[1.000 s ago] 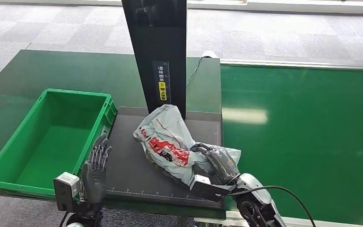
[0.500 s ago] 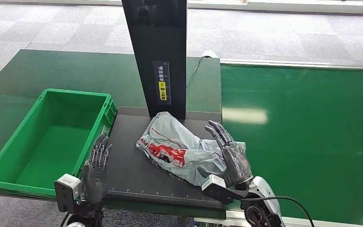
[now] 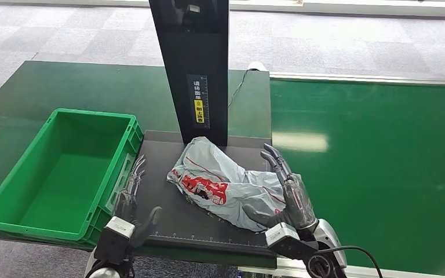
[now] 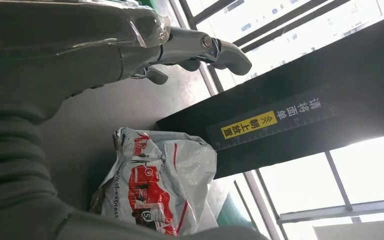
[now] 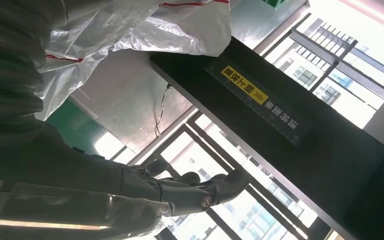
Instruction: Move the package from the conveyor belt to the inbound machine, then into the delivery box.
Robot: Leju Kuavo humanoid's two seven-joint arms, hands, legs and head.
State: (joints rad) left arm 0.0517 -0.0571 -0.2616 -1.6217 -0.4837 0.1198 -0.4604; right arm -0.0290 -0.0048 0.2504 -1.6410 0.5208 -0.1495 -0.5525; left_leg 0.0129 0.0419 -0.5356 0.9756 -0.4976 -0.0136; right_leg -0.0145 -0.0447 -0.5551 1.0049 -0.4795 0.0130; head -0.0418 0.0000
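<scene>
The package [image 3: 220, 183], a grey plastic mailer with red print, lies crumpled on the inbound machine's black platform [image 3: 168, 214] just in front of its dark upright post [image 3: 194, 69]. My right hand [image 3: 290, 188] stands beside the package's right end, fingers straight and spread, holding nothing. My left hand [image 3: 128, 200] is at the platform's left edge, fingers extended, between the package and the green delivery box [image 3: 11, 200]. The left wrist view shows the package [image 4: 155, 182] beyond my open fingers [image 4: 200, 47]. Part of the package [image 5: 145, 30] fills the corner of the right wrist view.
The green conveyor belt [image 3: 376, 168] stretches to the right of the machine. The delivery box is empty and sits on a dark green table [image 3: 87, 87]. A thin cable [image 3: 237, 87] runs behind the post. Grey carpet lies beyond.
My right hand let go of the package and opened, now standing at its right side. The package settled flatter. My left hand moved up and right toward the platform's left edge.
</scene>
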